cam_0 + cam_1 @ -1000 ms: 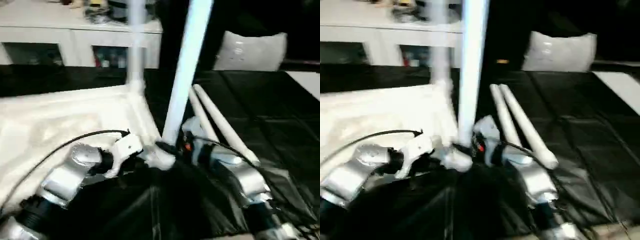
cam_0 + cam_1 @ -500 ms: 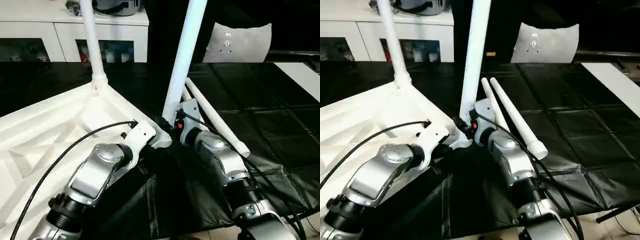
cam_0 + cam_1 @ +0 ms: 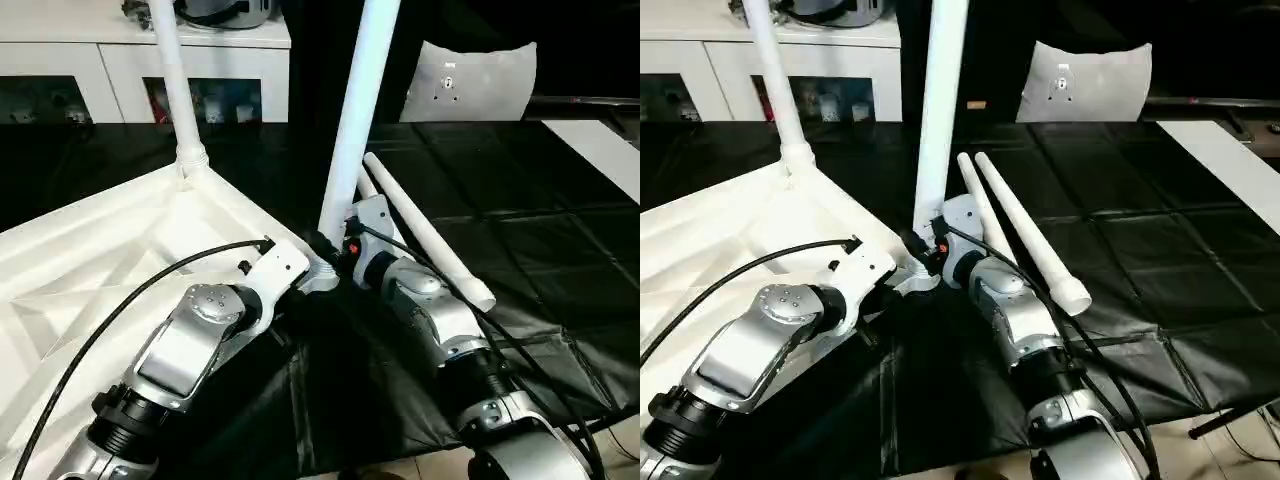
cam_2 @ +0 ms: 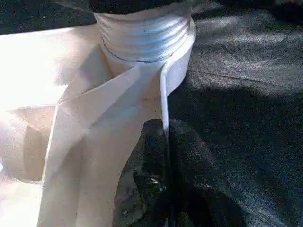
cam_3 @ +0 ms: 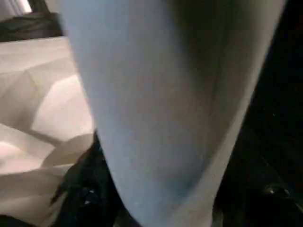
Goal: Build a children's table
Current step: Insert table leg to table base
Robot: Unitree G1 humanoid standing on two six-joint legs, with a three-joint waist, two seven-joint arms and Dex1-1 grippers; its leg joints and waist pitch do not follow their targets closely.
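While the white plastic table top (image 3: 120, 270) lies upside down on the black sheeted surface (image 3: 560, 230), ribbed underside up, two of its long round white legs already stand in corner sockets. One upright leg (image 3: 175, 80) rises from the far corner socket; the nearer leg (image 3: 355, 110) stands, leaning a little, in the corner socket (image 4: 147, 42) closest to the robot. The left hand (image 4: 165, 142) is pinched shut on a thin rib of the table top just beside that near socket, its black fingers (image 4: 189, 156) pressed together on either side of the white plastic edge. The right hand (image 3: 335, 250) sits at the foot of the nearer leg, its fingers around the leg's base, gripping it. Two spare white tapered legs (image 3: 1025, 225) lie side by side on the black surface just beyond the right forearm. Behind stand a white cabinet with shelves (image 3: 130, 70) and a curved grey-white panel (image 3: 465, 80).
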